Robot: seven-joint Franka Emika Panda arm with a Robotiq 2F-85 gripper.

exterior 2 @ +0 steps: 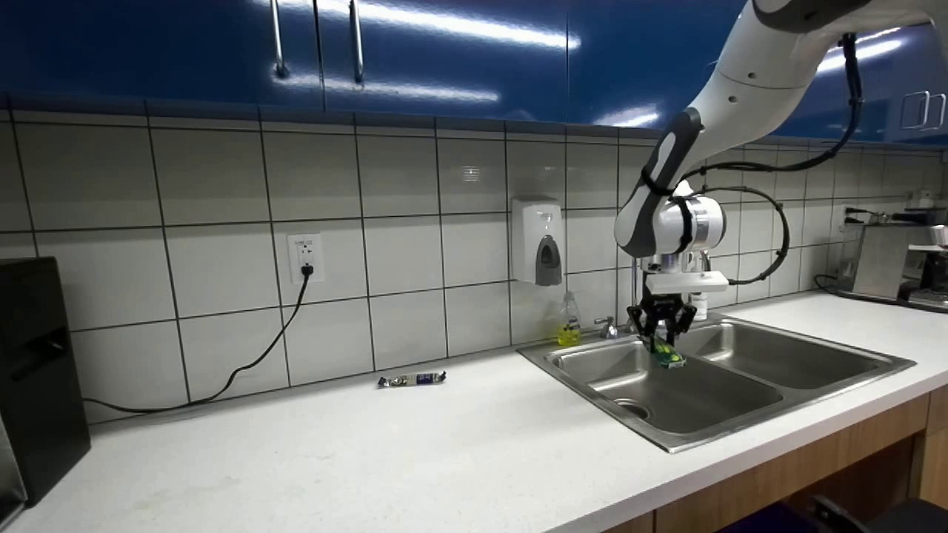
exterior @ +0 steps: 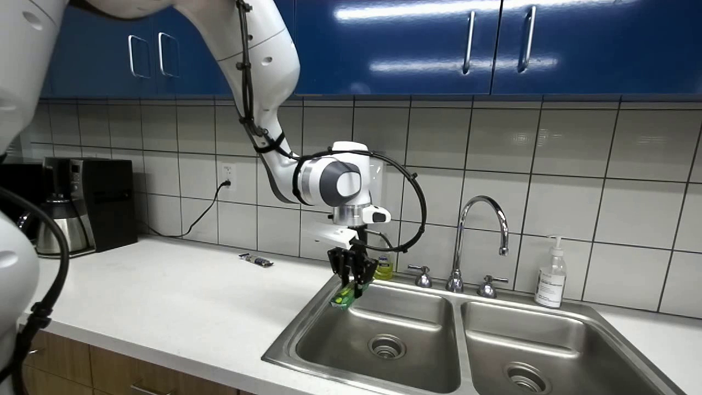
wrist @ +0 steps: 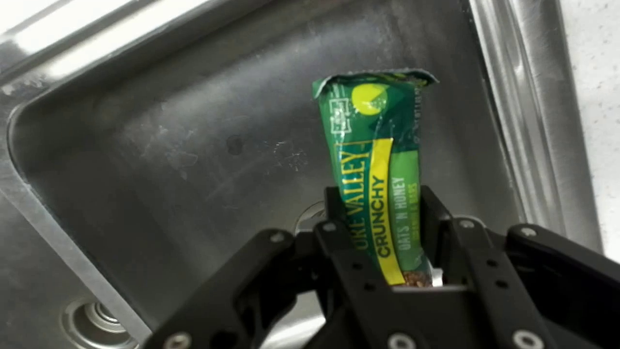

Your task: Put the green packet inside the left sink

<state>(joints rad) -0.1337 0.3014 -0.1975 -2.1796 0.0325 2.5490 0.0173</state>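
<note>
The green packet (exterior: 343, 298) is a granola bar wrapper with a yellow stripe, also seen in an exterior view (exterior 2: 669, 356). My gripper (exterior: 352, 288) is shut on the packet's sides, and in the wrist view the packet (wrist: 370, 121) sticks out past the fingertips (wrist: 380, 208). Its lower end is partly hidden by the fingers. The gripper points down over the back part of the left sink (exterior: 351, 343). The basin's floor (wrist: 218, 145) lies below the packet in the wrist view. The left sink also shows in an exterior view (exterior 2: 685, 407).
The right basin (exterior: 521, 343) adjoins it. A faucet (exterior: 457, 241) with two handles stands behind. A yellow soap bottle (exterior 2: 569, 329) is close behind the gripper. A pump bottle (exterior: 550, 280) stands at the back right. A small wrapped bar (exterior 2: 412, 380) lies on the counter (exterior 2: 296, 459).
</note>
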